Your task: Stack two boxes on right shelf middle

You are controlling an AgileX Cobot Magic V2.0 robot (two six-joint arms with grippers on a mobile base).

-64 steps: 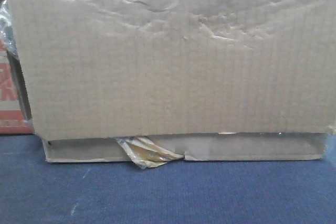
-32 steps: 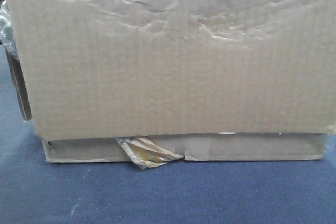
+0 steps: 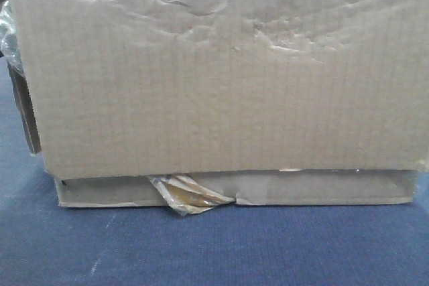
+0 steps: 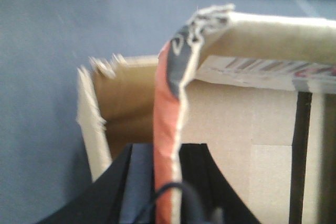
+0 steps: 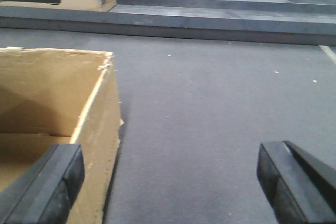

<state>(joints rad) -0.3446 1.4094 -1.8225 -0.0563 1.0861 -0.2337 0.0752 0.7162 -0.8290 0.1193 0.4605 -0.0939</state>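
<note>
The red-and-white patch having left the front view's left edge, the box (image 3: 221,78) is filling that frame on the blue floor (image 3: 214,246), the left gripper (image 4: 167,182) is clamping a torn flap (image 4: 168,103) and the right gripper (image 5: 168,171) is hanging spread over a box wall (image 5: 100,129); pickup seemingly underway, next needing that grip closing.

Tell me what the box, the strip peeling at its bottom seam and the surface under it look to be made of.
The box: plain brown corrugated cardboard, matt; fine ribbing shows through its creased, dented face. The strip: probably thin clear plastic tape, yellowed, glossy, crinkled where it lifts. The surface: seemingly blue fabric or short carpet, by its fine weave; blur leaves that open.
</note>
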